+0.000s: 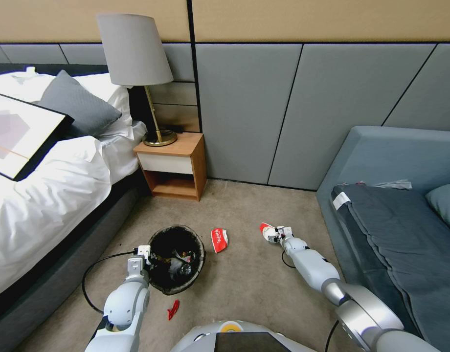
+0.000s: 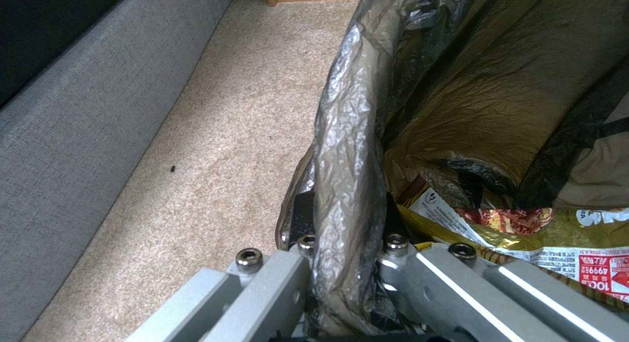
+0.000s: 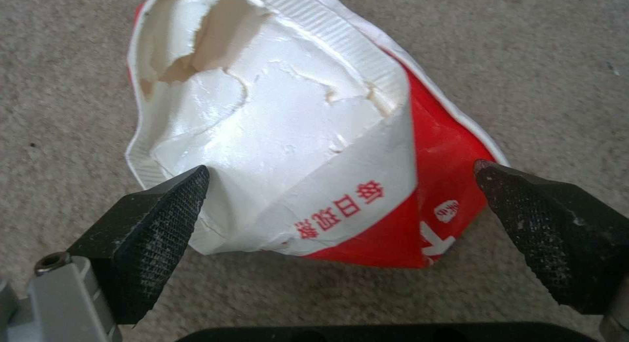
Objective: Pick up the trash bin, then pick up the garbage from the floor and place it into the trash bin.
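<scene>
Garbage, a crumpled red-and-white packet (image 3: 308, 150), lies on the carpet right of the trash bin (image 1: 176, 259), squarely between the wide-open right gripper (image 3: 341, 204); the left gripper (image 2: 344, 256) clamps the bin's near-left rim.

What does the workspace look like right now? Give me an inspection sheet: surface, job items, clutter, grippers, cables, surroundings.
Surface: beige carpet, bare between the litter.
Job's things: trash bin with black liner, wrappers already inside; red-and-white packet on the carpet between the right gripper's fingers; second red-and-white packet beside the bin; red scrap near the robot's base.
Clutter: nothing seen.
Grippers: left gripper shut on the trash bin's rim and liner; right gripper open, straddling the packet, pads not yet pressing it.
Cables: black cable looping from the left arm over the carpet.
Surroundings: bed left, nightstand with lamp, sofa right.
</scene>
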`<state>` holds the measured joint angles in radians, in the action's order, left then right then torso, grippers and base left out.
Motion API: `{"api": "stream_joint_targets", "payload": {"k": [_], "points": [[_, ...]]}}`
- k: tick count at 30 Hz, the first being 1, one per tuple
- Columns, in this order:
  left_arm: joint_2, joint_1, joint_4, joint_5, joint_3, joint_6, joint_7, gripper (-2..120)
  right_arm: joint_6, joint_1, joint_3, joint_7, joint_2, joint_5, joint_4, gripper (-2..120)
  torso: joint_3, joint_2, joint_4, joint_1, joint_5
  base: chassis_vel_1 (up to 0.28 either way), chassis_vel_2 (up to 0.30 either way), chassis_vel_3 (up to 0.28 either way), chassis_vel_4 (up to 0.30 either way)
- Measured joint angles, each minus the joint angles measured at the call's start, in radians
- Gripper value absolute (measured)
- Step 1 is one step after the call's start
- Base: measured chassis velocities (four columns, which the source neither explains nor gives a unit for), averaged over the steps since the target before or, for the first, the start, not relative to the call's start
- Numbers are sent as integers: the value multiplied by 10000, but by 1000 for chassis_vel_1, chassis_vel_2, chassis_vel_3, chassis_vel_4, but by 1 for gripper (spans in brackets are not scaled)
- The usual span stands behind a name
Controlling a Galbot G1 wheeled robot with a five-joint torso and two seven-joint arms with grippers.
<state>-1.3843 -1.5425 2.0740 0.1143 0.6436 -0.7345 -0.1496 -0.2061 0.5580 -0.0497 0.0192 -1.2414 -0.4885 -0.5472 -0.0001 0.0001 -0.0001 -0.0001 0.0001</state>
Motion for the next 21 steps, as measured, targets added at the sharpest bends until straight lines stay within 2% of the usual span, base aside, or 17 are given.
{"api": "stream_joint_targets", "payload": {"k": [3, 5, 6, 9, 10, 13, 17, 21], "points": [[-15, -2, -1, -2, 0, 0, 12, 0, 23, -51, 1, 90, -40, 22, 65, 97, 0, 0, 0, 0, 0, 0, 0, 0, 0], [24, 15, -13, 3, 29, -1, 38, 0, 86, -86, -5, 241, -29, 102, 85, 88, 0, -1, 2, 1, 0, 0, 0, 0, 0], [24, 15, -13, 3, 29, -1, 38, 0, 86, -86, -5, 241, -29, 102, 85, 88, 0, -1, 2, 1, 0, 0, 0, 0, 0], [29, 28, -40, 19, 46, -5, 44, 0, 140, -99, -6, 358, 36, 128, 84, 73, 1, 0, 3, 1, 0, 0, 0, 0, 0], [29, 28, -40, 19, 46, -5, 44, 0, 140, -99, -6, 358, 36, 128, 84, 73, 1, 0, 3, 1, 0, 0, 0, 0, 0], [2, 29, -56, 16, 43, -5, 43, 0, 157, -97, 7, 369, 93, 137, 79, 59, 0, -1, 2, 1, 0, 0, 0, 0, 0], [-22, 33, -67, 9, 40, -5, 43, 0, 163, -83, 16, 398, 145, 138, 60, 50, 0, 0, 1, 1, 0, 0, 0, 0, 0], [-32, 40, -87, -1, 33, -5, 43, 0, 195, -92, 56, 424, 160, 129, 110, 31, 0, 0, 1, 1, -1, 0, 0, 0, 0]]}}
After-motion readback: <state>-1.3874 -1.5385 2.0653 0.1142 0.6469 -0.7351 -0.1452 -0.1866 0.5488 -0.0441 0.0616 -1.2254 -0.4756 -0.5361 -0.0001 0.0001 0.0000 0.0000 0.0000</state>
